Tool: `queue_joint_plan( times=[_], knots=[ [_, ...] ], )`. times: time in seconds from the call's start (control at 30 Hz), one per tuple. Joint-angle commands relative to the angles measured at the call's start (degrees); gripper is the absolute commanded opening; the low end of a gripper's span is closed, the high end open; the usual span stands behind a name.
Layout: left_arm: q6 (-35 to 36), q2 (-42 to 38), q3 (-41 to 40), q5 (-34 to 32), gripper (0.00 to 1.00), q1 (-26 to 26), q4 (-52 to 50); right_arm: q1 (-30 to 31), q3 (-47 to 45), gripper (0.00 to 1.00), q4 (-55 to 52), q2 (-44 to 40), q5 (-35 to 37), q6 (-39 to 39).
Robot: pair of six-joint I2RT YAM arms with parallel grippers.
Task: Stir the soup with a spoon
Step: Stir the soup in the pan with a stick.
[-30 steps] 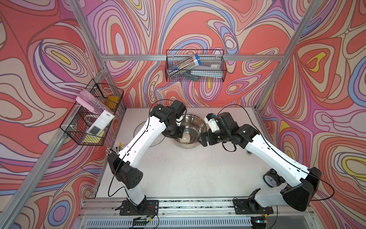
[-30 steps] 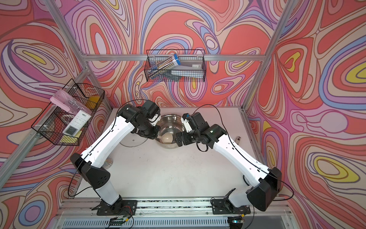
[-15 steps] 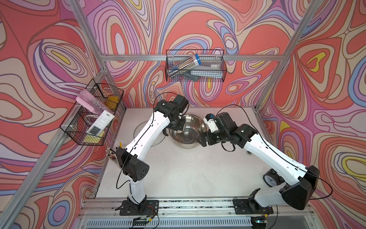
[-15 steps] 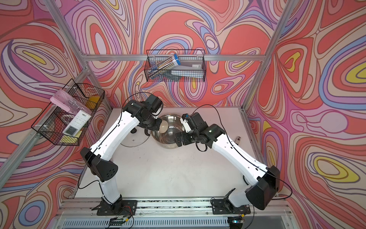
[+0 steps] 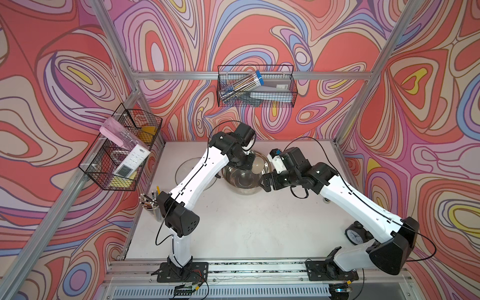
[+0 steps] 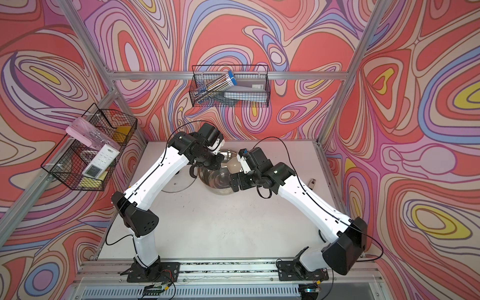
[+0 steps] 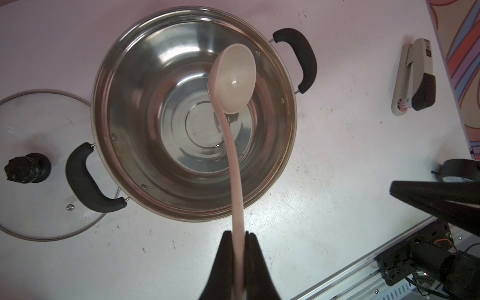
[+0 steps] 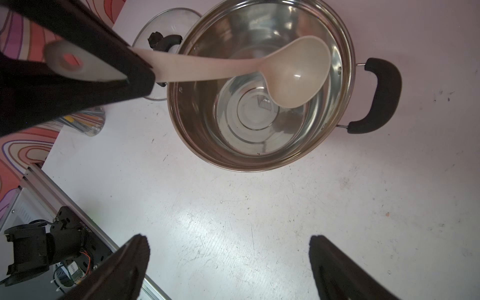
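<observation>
The cream-beige spoon [image 7: 233, 80] hangs with its round bowl over the inside of the steel pot [image 7: 130, 104], near the wall by one black handle. My left gripper [image 7: 238, 233] is shut on its slim handle, outside the pot's rim. In the right wrist view the spoon [image 8: 296, 75] reaches across the pot [image 8: 197, 109], whose shiny steel bottom looks bare. My right gripper [image 8: 228, 241] stands wide open over bare table beside the pot, nothing between its fingers. Both top views show the spoon's bowl [image 5: 257, 166] [image 6: 233, 165] between the two wrists.
A glass lid [image 7: 33, 124] with a black knob lies flat beside the pot. A stapler [image 7: 413, 80] lies further off on the table. A cup of pens [image 5: 153, 205] stands at the left edge, an alarm clock [image 5: 355, 233] at the right. Wire baskets [image 5: 255, 85] [image 5: 122, 153] hang on the walls.
My left wrist has swung to the right and towards the back wall, carrying the spoon across the pot; its bowl now shows on the pot's right side. The right arm has barely moved.
</observation>
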Motion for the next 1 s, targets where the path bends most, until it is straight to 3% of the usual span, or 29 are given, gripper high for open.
queue_joint_plan(
  times=[0.0, 0.23, 0.43, 0.97],
  knots=[
    [-0.81, -3.44, -3.23, 2.06, 0.0, -0.81, -0.81, 0.48, 1.24, 0.98, 0.68, -0.2, 0.33, 0.18],
    [-1.95, -8.9, -9.2, 1.57, 0.0, -1.08, -4.69, 0.47, 1.14, 0.98, 1.11, 0.02, -0.36, 0.29],
    [-1.91, -11.03, -10.59, -4.95, 0.0, -0.99, -9.85, 0.56, 0.49, 0.98, 1.65, -0.17, -0.96, 0.92],
    [2.4, -2.21, 0.78, -16.25, 0.0, 1.97, -9.76, 0.92, 0.31, 0.98, 0.5, -1.38, 0.37, 1.61]
  ],
)
